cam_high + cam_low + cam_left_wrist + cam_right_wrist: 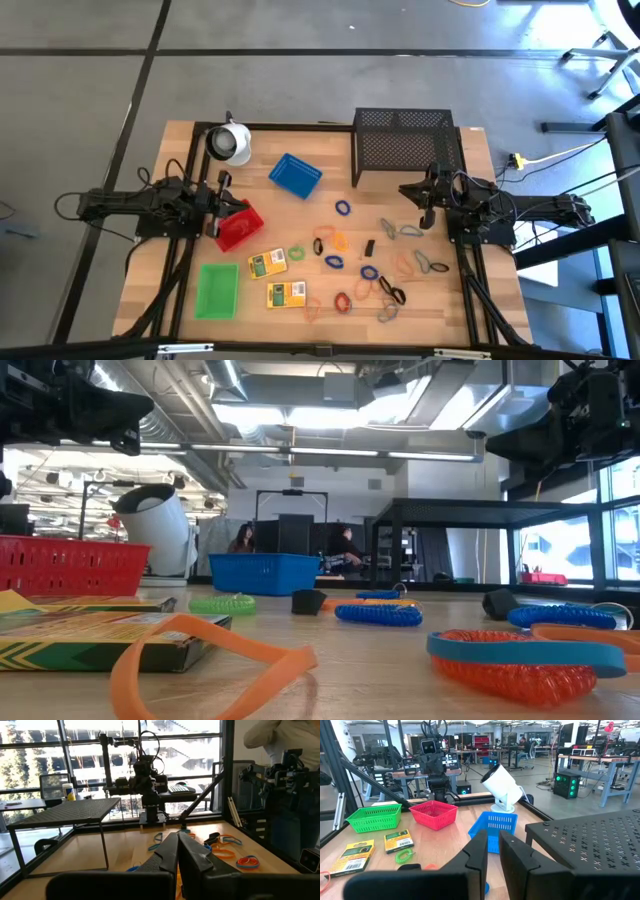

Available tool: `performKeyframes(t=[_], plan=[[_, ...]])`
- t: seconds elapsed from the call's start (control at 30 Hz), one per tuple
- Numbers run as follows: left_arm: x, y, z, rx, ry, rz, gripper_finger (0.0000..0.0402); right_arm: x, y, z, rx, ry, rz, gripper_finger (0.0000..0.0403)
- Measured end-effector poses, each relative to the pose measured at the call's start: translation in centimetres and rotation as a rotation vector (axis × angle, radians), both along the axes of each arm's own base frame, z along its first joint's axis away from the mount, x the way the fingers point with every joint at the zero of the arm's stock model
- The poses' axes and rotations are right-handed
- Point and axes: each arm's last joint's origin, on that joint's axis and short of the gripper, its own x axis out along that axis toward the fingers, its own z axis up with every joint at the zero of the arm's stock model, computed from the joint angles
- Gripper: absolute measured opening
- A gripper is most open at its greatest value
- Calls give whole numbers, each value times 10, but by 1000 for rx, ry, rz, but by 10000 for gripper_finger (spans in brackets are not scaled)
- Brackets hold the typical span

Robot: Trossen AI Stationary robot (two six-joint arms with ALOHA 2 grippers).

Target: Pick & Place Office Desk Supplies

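Small coloured loops (365,262) lie scattered flat on the right half of the wooden table (330,315). Two yellow-green boxes (267,263) (286,294) lie flat near the front. A green tray (217,290), a red tray (238,228) and a blue tray (295,176) stand on the left half. My left gripper (228,205) hovers shut at the left edge, above the red tray's far side. My right gripper (412,195) hovers at the right edge beside the rack, its fingers (479,851) a narrow gap apart with nothing between them.
A large black wire-mesh rack (405,145) stands at the far right of the table. A white round object (230,142) stands at the far left corner. People sit at desks in the room beyond the table (243,538). A person stands past the table in the left wrist view (280,740).
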Motion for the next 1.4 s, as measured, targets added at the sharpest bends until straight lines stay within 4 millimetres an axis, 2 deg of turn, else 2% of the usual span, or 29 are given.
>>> performKeyframes(t=[1.27, 1.4], plan=[[0, 0, 0, 0, 0, 0, 4, 0, 0, -1, 0, 11, -1, 50], [0, 0, 0, 0, 0, 0, 4, -1, -2, -1, -1, 10, -79, 50]])
